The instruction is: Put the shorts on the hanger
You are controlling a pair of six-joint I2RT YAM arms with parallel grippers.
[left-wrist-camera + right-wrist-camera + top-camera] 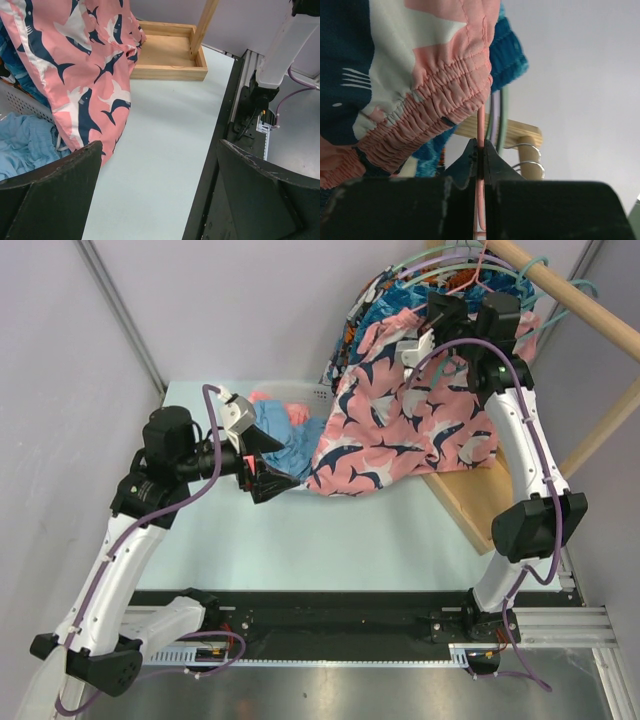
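Note:
The coral-pink shorts [400, 425] with navy and white fish print hang at the back right, draped from the rail area down over the basket edge. They also show in the left wrist view [85, 65] and their gathered waistband shows in the right wrist view [425, 100]. My right gripper [481, 150] is shut on the thin pink hanger [481, 125], high up by the rail [450, 315]. My left gripper [155, 192] is open and empty, well above the table, to the left of the shorts' hem [262, 475].
A wooden rail [580, 305] carries teal-green hangers [575, 290] and a lilac hanger [492, 117]. Blue leaf-print shorts [385, 300] hang behind. A white basket [300, 395] holds a light-blue garment [285, 440]. A wooden tray base [167, 55] stands at the right.

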